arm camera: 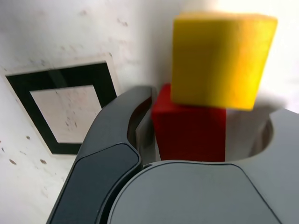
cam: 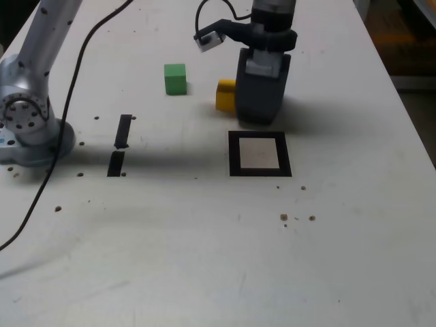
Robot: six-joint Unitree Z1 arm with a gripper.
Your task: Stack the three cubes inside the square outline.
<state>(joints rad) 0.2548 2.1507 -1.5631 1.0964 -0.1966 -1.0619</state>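
My gripper [cam: 259, 112] stands low on the white table just behind the square outline [cam: 234, 154]. In the wrist view the red cube [arm camera: 189, 133] sits between the dark jaws of the gripper [arm camera: 208, 119], and a gap still shows on one side of it, so the jaws are open around it. The exterior view hides the red cube behind the gripper. The yellow cube [cam: 225, 95] [arm camera: 217, 58] rests right beside the gripper, close against the red one. Further toward the exterior view's left stands the green cube [cam: 175, 78], alone. The square outline [arm camera: 60, 79] has nothing inside it.
Two short black tape strips [cam: 123, 131] [cam: 116, 163] lie toward the exterior view's left. The arm's silver base [cam: 27, 116] stands at the far left, with a black cable [cam: 75, 61] trailing past it. The table's edge [cam: 409, 109] runs down the exterior view's right.
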